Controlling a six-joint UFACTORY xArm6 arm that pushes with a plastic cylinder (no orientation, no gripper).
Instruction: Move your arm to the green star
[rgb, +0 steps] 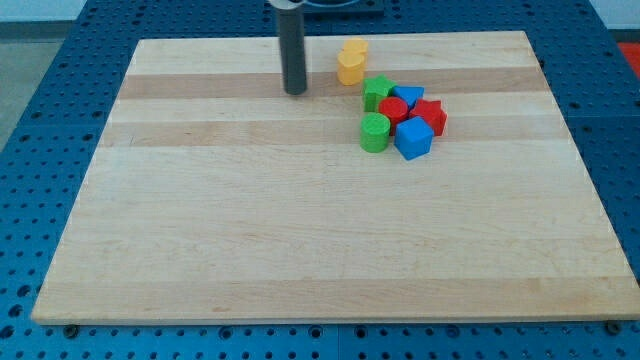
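Note:
The green star sits at the top left of a tight cluster of blocks near the view's top, right of centre. My tip rests on the board to the left of the green star, about a rod's width and more apart from it. A green cylinder lies just below the star. A red block touches the star's lower right. A blue triangle lies to its right.
A blue cube and a red star-like block form the cluster's right side. Two yellow blocks sit above the green star, near the top edge of the wooden board.

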